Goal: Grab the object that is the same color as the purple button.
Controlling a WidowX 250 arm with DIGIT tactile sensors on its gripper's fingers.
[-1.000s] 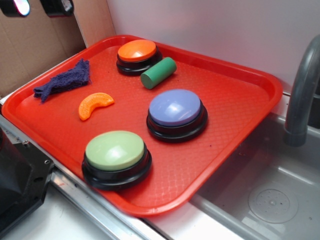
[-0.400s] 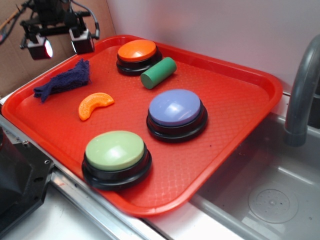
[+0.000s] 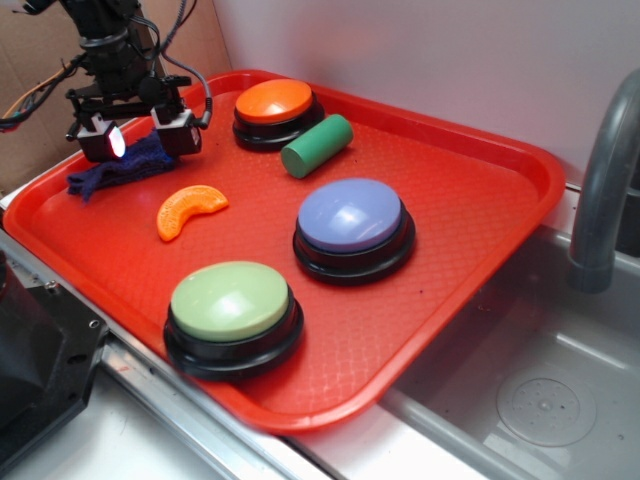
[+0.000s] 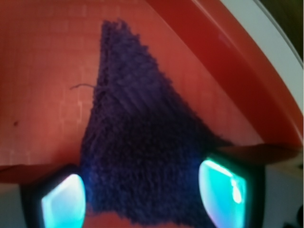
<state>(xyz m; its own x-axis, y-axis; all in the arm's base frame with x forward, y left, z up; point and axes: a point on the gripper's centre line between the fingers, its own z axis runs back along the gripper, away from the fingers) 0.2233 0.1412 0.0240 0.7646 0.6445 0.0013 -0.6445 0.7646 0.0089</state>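
Purple rag (image 3: 125,167) lies at the tray's (image 3: 470,300) far left corner, left of the orange button (image 3: 274,105). Pincer (image 3: 137,140) spread apart, straddling it. Looks soft, light, floppy, so pinch the thick middle, not the ragged edge

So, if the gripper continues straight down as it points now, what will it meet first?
Most likely the dark purple fuzzy cloth rag, which lies between the open gripper's fingers on the red plastic tray.
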